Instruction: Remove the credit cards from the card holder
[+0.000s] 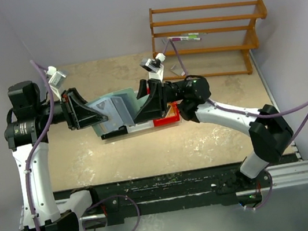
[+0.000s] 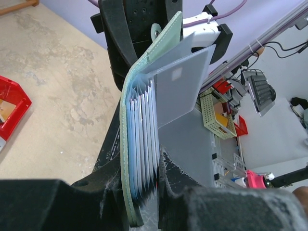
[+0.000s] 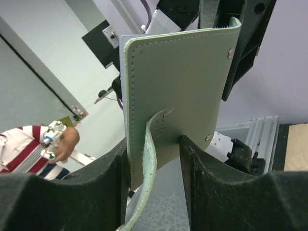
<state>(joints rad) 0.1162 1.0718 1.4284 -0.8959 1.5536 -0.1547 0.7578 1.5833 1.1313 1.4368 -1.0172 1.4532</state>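
My left jaws clamp the card holder (image 1: 118, 106) in mid-air above the table (image 1: 148, 151), its long axis running from left gripper (image 1: 101, 114) to right gripper (image 1: 137, 111). The credit cards (image 2: 179, 94) stand edge-on, one poking out towards the right.

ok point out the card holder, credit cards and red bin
card holder (image 3: 178, 86), right wrist view, on its green outer cover
credit cards (image 2: 185, 89), left wrist view, on the raised card's face
red bin (image 2: 21, 101), left wrist view, on its wall
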